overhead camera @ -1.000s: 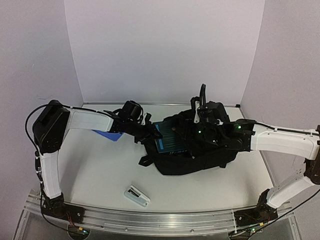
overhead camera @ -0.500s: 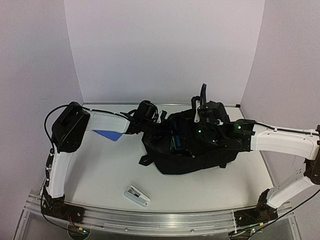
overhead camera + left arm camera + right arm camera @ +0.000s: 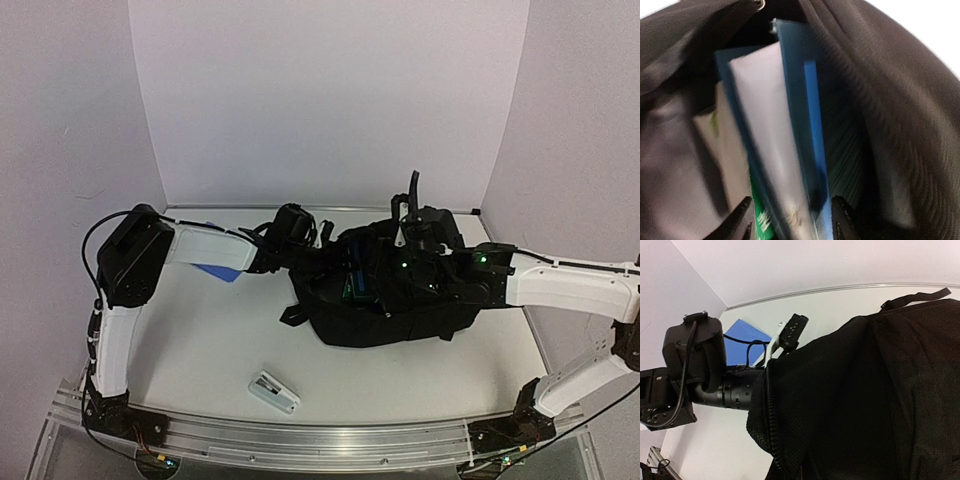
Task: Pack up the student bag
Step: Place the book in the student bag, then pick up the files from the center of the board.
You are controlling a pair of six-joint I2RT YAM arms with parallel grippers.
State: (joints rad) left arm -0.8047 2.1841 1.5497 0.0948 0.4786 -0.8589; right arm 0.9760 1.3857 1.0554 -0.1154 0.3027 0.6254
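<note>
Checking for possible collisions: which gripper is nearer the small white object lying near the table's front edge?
Left. The left gripper is inside the student bag, up and right of the white object; the right gripper sits farther right.

Blue book [image 3: 810, 145] now pushed inside student bag [image 3: 400, 310].

Student bag [image 3: 385, 310] is showing as matt black woven cloth, coarse mesh weave on the flap, ribbed zipper tape along the opening. Blue folder [image 3: 812, 135] inside is looking like smooth plastic with a slight sheen, pale paper sheets [image 3: 767, 140] beside it looking matt. Bench [image 3: 200, 345] is reading smooth matt white.
</note>
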